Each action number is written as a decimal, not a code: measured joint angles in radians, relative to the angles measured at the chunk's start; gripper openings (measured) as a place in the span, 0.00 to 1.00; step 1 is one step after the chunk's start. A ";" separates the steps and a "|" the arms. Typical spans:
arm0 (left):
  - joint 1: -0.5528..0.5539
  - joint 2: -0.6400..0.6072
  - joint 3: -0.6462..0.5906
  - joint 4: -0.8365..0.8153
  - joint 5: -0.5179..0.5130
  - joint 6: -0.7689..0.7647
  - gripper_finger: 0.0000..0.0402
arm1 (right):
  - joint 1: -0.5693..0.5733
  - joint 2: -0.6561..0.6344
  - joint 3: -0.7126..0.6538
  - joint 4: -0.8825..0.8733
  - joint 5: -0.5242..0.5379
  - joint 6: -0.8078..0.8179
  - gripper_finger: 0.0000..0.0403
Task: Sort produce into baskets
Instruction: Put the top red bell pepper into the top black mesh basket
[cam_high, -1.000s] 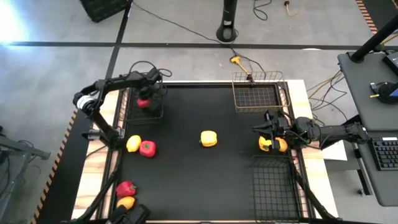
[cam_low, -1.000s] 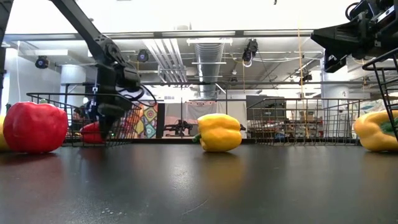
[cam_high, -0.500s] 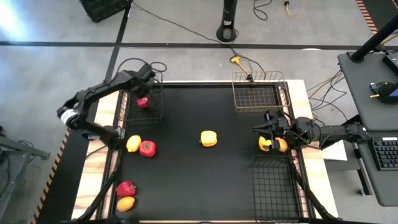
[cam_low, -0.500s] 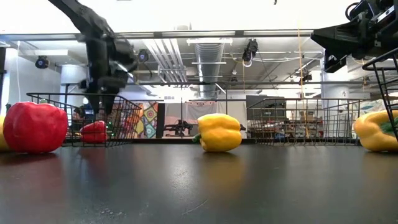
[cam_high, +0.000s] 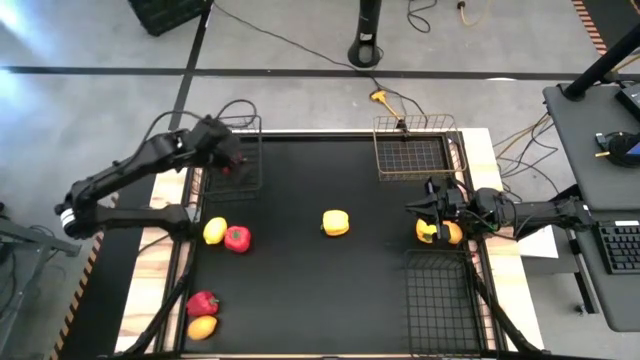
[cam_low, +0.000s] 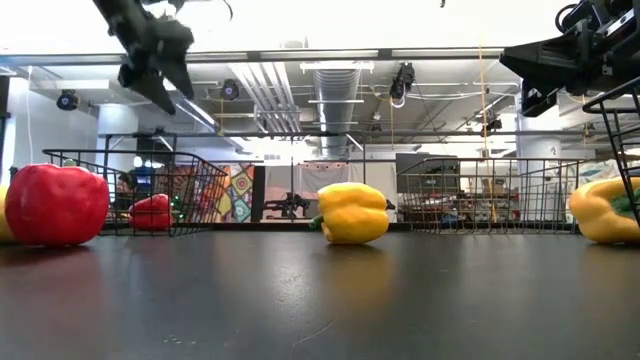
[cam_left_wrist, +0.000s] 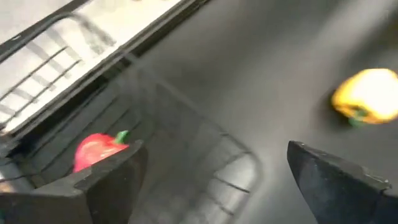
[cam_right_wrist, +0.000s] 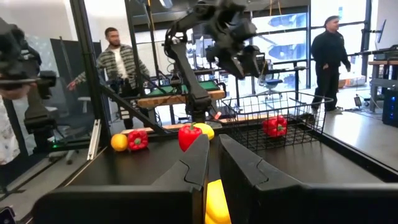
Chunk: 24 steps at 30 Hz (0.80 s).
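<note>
One red pepper (cam_high: 229, 166) lies in black basket (cam_high: 248, 180), unlabelled.

No readable text, labels, brands, numbers or signs anywhere on table, baskets, produce or arms.

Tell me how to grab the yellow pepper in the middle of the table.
The yellow pepper lies on its side, stem toward the left arm, nothing near it. Probably best: come straight down and close across its broad body, away from the stem.
</note>
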<state>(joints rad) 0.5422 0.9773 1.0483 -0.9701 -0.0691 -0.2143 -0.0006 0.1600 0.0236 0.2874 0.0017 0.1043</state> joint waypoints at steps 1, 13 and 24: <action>-0.025 -0.016 0.000 0.000 0.010 -0.019 0.93 | 0.000 0.000 0.000 0.000 0.000 0.000 0.07; -0.470 -0.064 0.000 0.000 0.102 -0.369 0.99 | 0.000 0.000 0.000 0.000 0.000 0.000 0.07; -0.868 0.018 -0.002 -0.026 -0.124 -0.689 0.98 | 0.000 0.000 0.000 0.000 0.000 0.000 0.07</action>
<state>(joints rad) -0.3256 0.9950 1.0466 -0.9965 -0.1927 -0.9036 -0.0003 0.1600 0.0235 0.2874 0.0017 0.1041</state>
